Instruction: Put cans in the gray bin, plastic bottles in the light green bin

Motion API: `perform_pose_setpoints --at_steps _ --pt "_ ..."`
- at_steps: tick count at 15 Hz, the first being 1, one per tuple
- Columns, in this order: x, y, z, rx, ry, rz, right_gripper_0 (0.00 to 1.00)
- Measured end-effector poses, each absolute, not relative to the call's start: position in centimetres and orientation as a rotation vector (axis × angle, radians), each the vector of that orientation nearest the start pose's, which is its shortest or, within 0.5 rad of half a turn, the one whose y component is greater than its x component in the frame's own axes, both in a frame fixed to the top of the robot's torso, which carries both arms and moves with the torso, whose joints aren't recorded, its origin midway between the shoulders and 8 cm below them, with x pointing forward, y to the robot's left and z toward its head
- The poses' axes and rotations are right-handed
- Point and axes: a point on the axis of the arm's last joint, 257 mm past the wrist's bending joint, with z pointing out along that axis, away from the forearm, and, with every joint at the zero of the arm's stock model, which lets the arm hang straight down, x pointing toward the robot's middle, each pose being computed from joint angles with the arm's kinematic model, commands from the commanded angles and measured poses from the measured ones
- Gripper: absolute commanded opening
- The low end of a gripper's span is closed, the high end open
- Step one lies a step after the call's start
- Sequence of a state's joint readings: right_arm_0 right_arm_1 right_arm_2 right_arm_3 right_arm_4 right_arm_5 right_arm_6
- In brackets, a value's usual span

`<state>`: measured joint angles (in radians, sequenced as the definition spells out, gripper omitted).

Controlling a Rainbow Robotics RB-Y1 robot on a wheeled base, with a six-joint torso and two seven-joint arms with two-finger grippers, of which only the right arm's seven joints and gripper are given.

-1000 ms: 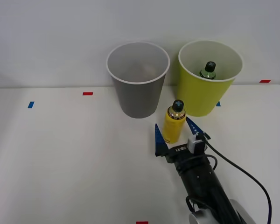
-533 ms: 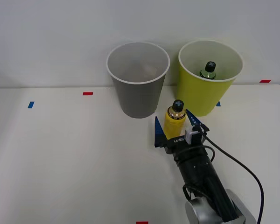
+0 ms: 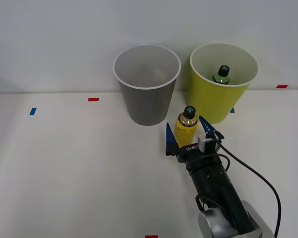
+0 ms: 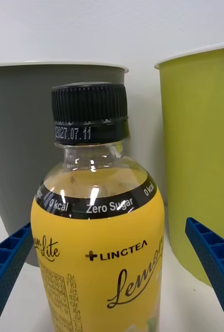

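Observation:
A yellow plastic bottle point(image 3: 186, 129) point(image 4: 99, 249) with a black cap stands upright on the white table, just in front of the gap between the two bins. My right gripper point(image 3: 188, 133) is open, one blue finger on each side of the bottle, with a gap between each finger point(image 4: 5, 264) and the bottle. The gray bin point(image 3: 147, 84) point(image 4: 24, 150) stands behind it to the left. The light green bin point(image 3: 222, 89) point(image 4: 203, 150) stands behind it to the right, and a dark green bottle point(image 3: 221, 75) with a black cap stands inside that bin.
The white table point(image 3: 79, 168) spreads wide to the left of the bins. Small red tape marks point(image 3: 93, 99) and a blue one point(image 3: 33, 111) lie on it. A pale wall rises right behind the bins. A black cable point(image 3: 253, 176) loops off my arm.
My gripper has moved forward only a little over the second, and its open fingers still stand on both sides of the yellow bottle. Bottle and bins have not moved.

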<state>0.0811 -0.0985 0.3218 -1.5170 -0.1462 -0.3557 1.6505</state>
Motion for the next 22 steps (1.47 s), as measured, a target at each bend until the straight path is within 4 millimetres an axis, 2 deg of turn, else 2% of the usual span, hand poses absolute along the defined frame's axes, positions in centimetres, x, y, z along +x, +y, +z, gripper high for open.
perform_pose_setpoints --at_steps 6,7,8,9,10,16,19,22 --pt "49.45 -9.77 -21.47 -0.186 1.371 0.216 1.0" --pt "49.5 -9.78 -21.43 -0.188 1.371 0.214 0.96" --pt "49.54 -9.81 -21.42 -0.189 1.37 0.211 0.77" --pt "49.54 -9.84 -21.44 -0.193 1.37 0.206 0.65" --pt "49.54 -9.86 -21.45 -0.2 1.369 0.198 0.58" --pt "49.65 -10.01 -21.34 -0.214 1.365 0.174 0.3" --pt "49.66 -10.1 -21.39 -0.209 1.367 0.174 0.08" --pt "49.68 -10.18 -21.39 -0.201 1.368 0.179 0.01"
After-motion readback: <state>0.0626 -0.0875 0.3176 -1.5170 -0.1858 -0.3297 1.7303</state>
